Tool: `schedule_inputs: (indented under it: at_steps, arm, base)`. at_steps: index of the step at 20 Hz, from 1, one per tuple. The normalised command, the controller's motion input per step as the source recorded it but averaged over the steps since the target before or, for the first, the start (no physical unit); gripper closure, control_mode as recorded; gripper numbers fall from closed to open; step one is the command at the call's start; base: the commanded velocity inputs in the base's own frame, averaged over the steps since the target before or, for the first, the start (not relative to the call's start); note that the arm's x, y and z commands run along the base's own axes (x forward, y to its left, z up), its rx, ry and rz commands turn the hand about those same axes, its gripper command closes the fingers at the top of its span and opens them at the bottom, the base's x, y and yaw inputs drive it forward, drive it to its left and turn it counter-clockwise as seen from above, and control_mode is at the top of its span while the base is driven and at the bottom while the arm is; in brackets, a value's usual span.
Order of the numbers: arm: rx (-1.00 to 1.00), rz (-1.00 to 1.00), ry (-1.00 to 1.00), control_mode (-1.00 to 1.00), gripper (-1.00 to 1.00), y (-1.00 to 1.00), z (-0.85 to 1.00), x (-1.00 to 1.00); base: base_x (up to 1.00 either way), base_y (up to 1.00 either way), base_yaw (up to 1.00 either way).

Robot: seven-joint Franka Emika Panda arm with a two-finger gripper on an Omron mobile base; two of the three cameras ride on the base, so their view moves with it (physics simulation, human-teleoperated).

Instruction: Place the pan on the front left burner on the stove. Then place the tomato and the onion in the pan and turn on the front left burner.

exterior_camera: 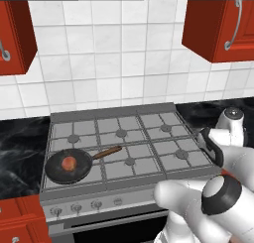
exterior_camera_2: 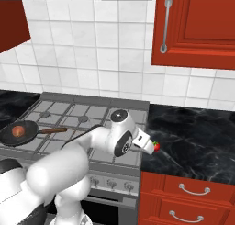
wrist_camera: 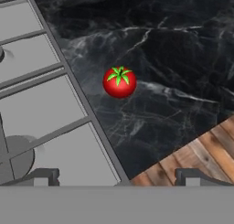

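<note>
The black pan (exterior_camera: pixel 54 170) sits on the stove (exterior_camera: pixel 124 138) over the front left burner, which it hides, with its wooden handle (exterior_camera: pixel 106 152) pointing right. The orange-brown onion (exterior_camera: pixel 69 162) lies inside the pan (exterior_camera_2: pixel 9 136). A bright red tomato (wrist_camera: pixel 119 82) with a green stem rests on the black marble counter just right of the stove's edge (wrist_camera: pixel 75 86). My gripper (wrist_camera: pixel 118 176) hangs above it, open, with nothing between the fingers. In the right base view the tomato (exterior_camera_2: pixel 156 146) peeks out just past my hand.
Small round knobs (exterior_camera: pixel 77 207) line the stove's front panel. The black counter (exterior_camera_2: pixel 193 137) stretches right of the stove over red drawers (exterior_camera_2: pixel 193 189). Red wall cabinets (exterior_camera_2: pixel 197 26) hang above, and wooden floor (wrist_camera: pixel 201 154) shows past the counter's front edge.
</note>
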Motion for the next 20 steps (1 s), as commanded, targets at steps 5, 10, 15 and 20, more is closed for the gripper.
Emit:
schedule_inputs:
  at_steps: [5,10,15,20]
  arm:
    - [0.00,0.00,0.01,-1.00,-1.00,0.00,0.00,0.28]
    - [0.00,0.00,0.09,-1.00,-1.00,-0.02,-0.01,0.13]
    - [0.00,0.00,0.08,-1.00,-1.00,-0.08,-0.05,0.08]
    - [0.00,0.00,0.06,-1.00,-1.00,-0.08,-0.04,0.13]
  base:
    - [0.00,0.00,0.00]
    - [0.00,0.00,0.00]
    - [0.00,0.00,0.00]
    - [0.00,0.00,0.00]
